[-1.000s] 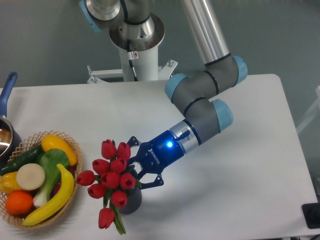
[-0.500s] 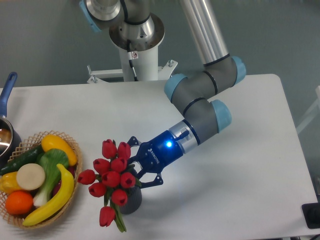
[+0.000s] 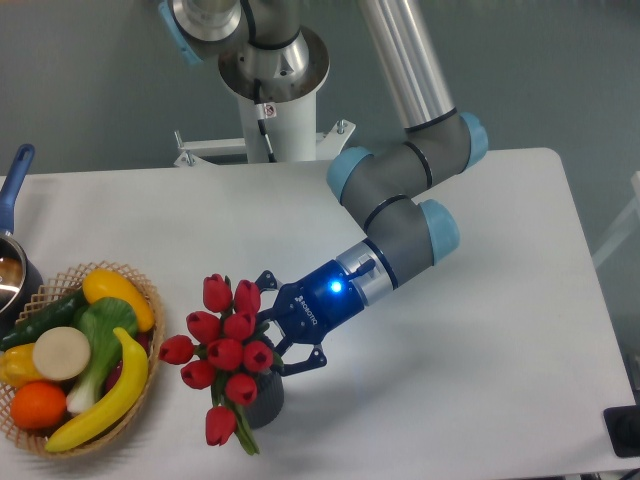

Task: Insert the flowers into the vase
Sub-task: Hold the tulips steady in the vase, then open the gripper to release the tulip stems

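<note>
The flowers (image 3: 226, 352), a bunch of red tulip buds with green stems and leaves, hang over the front left of the table. One bud and a leaf droop at the bottom. The dark grey ribbed vase (image 3: 268, 400) stands right under and behind them. Its mouth is hidden by the buds. My gripper (image 3: 268, 336) reaches in from the right, just above the vase, and looks shut on the bunch at the stems. Its fingertips are hidden behind the buds.
A wicker basket (image 3: 148, 300) with a banana, an orange and vegetables stands at the left, close to the flowers. A blue-handled pot (image 3: 14, 190) is at the far left edge. The table's front edge (image 3: 400, 470) is near the vase.
The bunch has shifted slightly: the lowest bud has moved up and to the right, closer to the vase. The gripper has hardly moved.
</note>
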Robot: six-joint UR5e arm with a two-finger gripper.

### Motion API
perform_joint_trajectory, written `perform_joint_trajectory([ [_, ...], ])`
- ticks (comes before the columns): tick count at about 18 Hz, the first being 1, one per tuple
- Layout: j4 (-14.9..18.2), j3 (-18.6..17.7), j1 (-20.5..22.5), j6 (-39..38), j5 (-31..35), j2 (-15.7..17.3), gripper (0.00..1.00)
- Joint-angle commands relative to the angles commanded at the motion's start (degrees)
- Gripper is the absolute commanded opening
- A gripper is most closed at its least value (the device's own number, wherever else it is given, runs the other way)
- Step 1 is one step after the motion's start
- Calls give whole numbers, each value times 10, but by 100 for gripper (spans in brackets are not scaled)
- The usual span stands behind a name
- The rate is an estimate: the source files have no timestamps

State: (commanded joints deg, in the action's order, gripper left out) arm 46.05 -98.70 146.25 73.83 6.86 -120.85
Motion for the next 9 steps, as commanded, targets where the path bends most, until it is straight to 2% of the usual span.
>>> perform_joint_trajectory([
  [2, 0, 0, 0, 1, 0, 0, 71],
  [5, -1, 0, 0, 1, 0, 0, 77],
  [7, -1, 0, 0, 11, 0, 0, 89],
  [9, -1, -1, 2, 20, 0, 0, 97],
])
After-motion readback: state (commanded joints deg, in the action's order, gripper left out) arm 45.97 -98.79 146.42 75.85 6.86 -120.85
